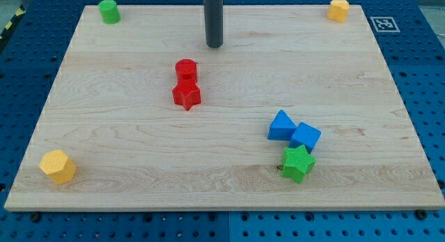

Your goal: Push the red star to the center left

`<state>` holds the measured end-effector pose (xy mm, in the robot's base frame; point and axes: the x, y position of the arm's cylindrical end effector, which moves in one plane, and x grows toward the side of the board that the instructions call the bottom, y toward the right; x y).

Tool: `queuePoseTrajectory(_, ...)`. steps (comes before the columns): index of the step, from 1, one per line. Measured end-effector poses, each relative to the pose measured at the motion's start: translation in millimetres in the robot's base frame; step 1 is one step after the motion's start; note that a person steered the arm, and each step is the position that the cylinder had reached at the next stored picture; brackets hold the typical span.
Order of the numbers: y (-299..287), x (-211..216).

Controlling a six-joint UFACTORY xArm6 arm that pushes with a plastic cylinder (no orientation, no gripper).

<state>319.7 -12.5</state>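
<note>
At the view's far left, near the bottom corner of the pale wooden board (125, 179), sits a yellow hexagonal block (57, 165), well apart from everything else. Up in the top left corner stands a green cylindrical block (108, 11). Moving rightward, a red cylindrical block (185, 69) sits left of the board's middle, and the red star-shaped block (186, 96) lies just below it toward the view's bottom, the two touching or very nearly so; the star is thus a little left of centre, not yet at the board's left edge. Just to the right of this pair and nearer the view's top, the straight dark rod comes down from the upper edge, and my tip (214, 46) rests on the board above and slightly right of the red cylinder, apart from both red blocks. The arm carries no gripper, so there is nothing to open or close and nothing is held. Further right, in the lower right part of the board, a blue triangular block (281, 125) touches a blue cube-like block (305, 137), and a green star-shaped block (297, 163) lies right below them, touching the blue cube. In the top right corner sits a small yellow-orange block (338, 10), its shape hard to make out.
</note>
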Motion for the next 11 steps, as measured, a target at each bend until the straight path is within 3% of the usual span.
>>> queuePoseTrajectory(2, 28.9, 94.6)
queuePoseTrajectory(3, 8.1, 118.5)
queuePoseTrajectory(11, -105.6, 144.0)
